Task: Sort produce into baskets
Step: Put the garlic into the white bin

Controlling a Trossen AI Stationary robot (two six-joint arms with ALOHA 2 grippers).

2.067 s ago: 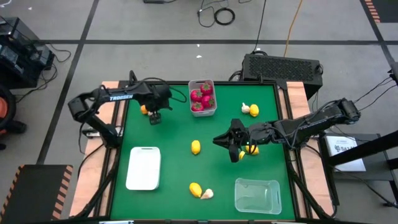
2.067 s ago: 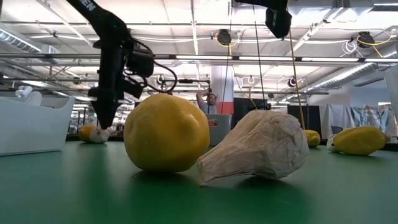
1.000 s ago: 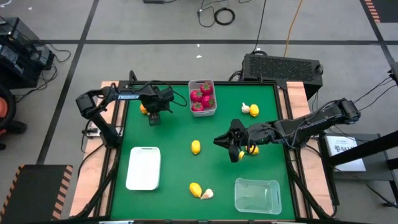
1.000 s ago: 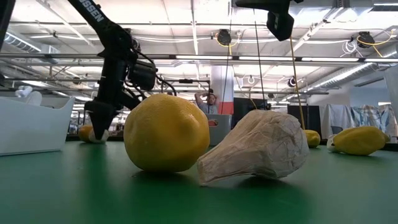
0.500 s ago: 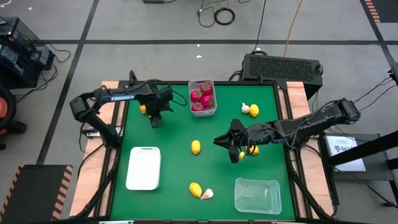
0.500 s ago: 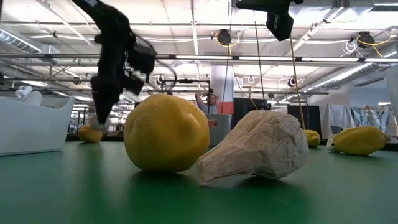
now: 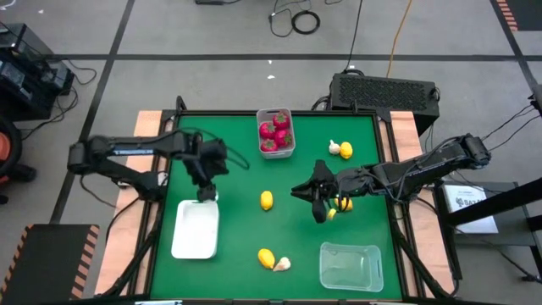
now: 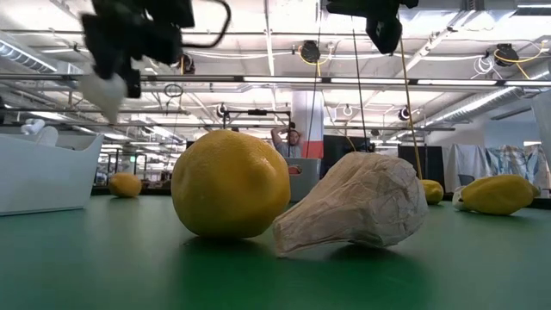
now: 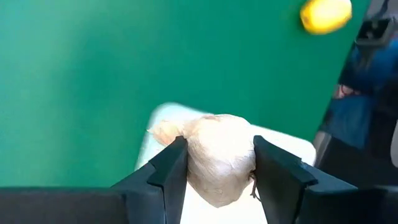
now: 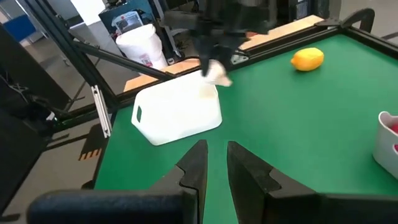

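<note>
High view: bin (image 7: 276, 134) holding red pieces (image 7: 274, 133) at the table's (image 7: 237, 220) far edge, centre; tray (image 7: 195, 230) near left; tub (image 7: 351, 266) near right. Garlic bulb (image 7: 207, 196), in the left gripper (image 7: 206, 193), hangs over the tray's far edge. Lemon (image 7: 267, 200) mid-table; lemon-garlic pair (image 7: 273, 260) near centre.
</note>
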